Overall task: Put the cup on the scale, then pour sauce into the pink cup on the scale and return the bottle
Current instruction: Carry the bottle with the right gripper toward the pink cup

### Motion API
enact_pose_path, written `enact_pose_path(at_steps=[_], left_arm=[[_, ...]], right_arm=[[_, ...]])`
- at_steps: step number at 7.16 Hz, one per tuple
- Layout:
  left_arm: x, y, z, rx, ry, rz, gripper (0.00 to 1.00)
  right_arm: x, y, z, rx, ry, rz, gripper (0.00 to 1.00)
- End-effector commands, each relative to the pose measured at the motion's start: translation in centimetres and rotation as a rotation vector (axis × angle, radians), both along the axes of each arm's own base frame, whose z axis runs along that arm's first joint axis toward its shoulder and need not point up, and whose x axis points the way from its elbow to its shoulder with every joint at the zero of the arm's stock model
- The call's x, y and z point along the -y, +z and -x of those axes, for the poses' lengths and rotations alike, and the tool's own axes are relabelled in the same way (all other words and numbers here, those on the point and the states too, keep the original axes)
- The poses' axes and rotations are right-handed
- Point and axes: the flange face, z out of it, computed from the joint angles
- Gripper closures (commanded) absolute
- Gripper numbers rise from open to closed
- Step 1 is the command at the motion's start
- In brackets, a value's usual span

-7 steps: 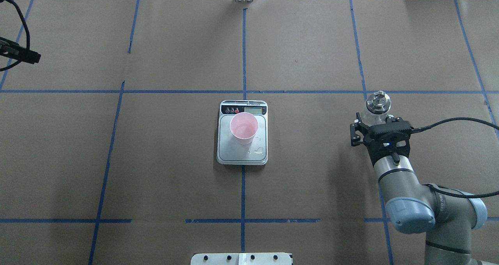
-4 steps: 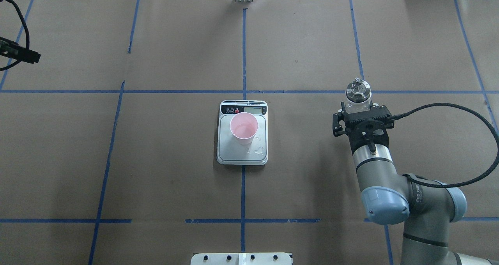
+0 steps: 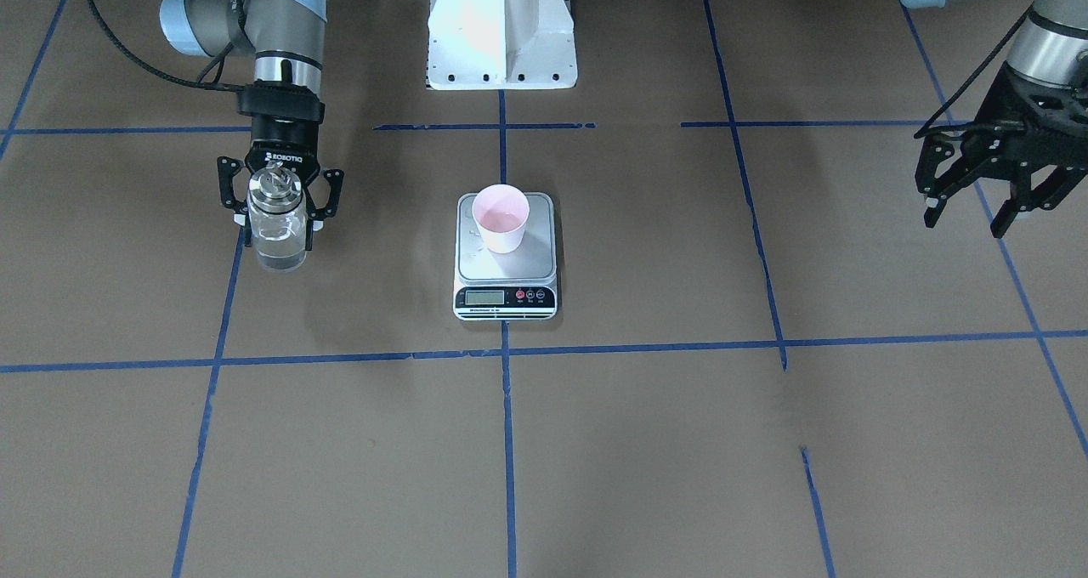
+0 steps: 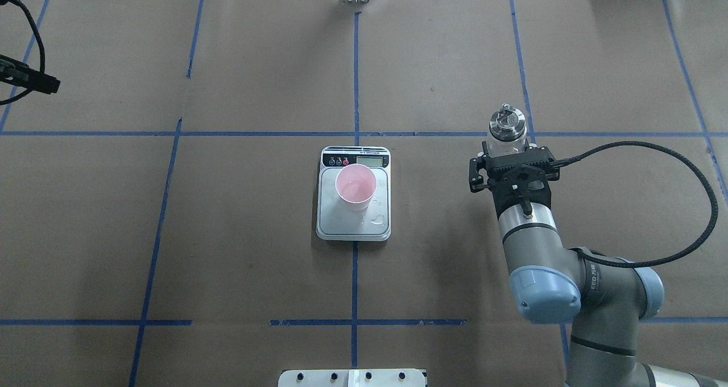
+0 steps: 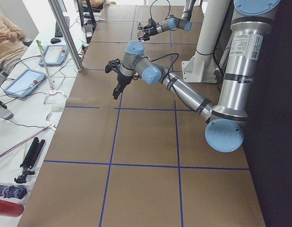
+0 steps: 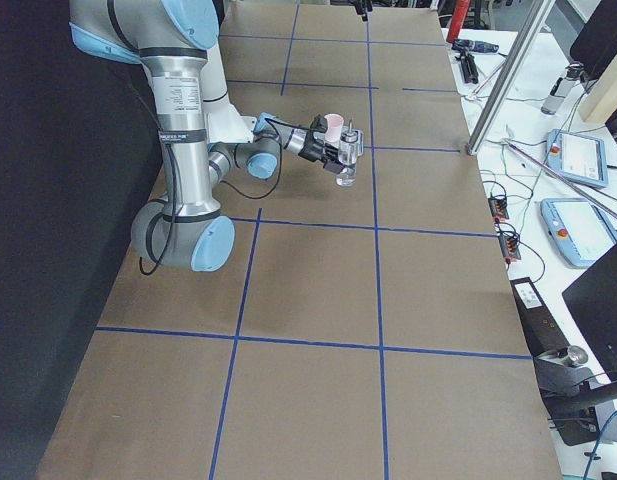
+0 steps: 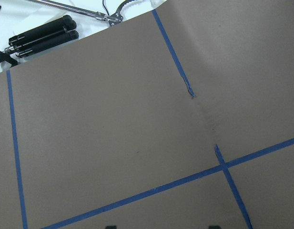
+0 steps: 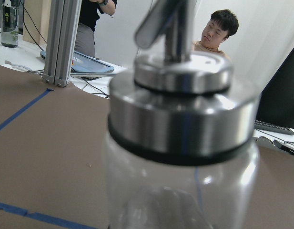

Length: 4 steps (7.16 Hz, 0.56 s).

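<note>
The right hand (image 4: 508, 151) grasps the small clear glass bottle (image 4: 508, 125), silver-capped, upright, about 2 o'clock of the pink paper cup (image 4: 355, 186) on the square steel scale (image 4: 352, 227).

There is one pink cup (image 4: 355, 186), one scale (image 4: 354, 227) and one glass bottle (image 4: 507, 128) over the table (image 4: 227, 233). The grippers number two: the left gripper (image 3: 965, 221) and the right gripper (image 3: 280, 225). Beside the table lie two tablets, a far tablet (image 6: 580, 157) and a near tablet (image 6: 568, 224). Two people appear in the right wrist view: a dark-haired man (image 8: 217, 29) and a standing figure (image 8: 92, 21).
</note>
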Motion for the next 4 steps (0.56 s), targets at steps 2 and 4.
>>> enact_pose_path(at_steps=[2,4], left_arm=[[0.1,0.3,0.0,0.003,0.001,0.004,0.28],[0.0,1.1,0.0,0.014,0.010,0.006,0.28]], right_arm=[[0.0,-4.3,3.7,-0.052,-0.029,0.033,1.00],[-0.8,-4.1,4.6,-0.231,-0.060,0.016,1.00]])
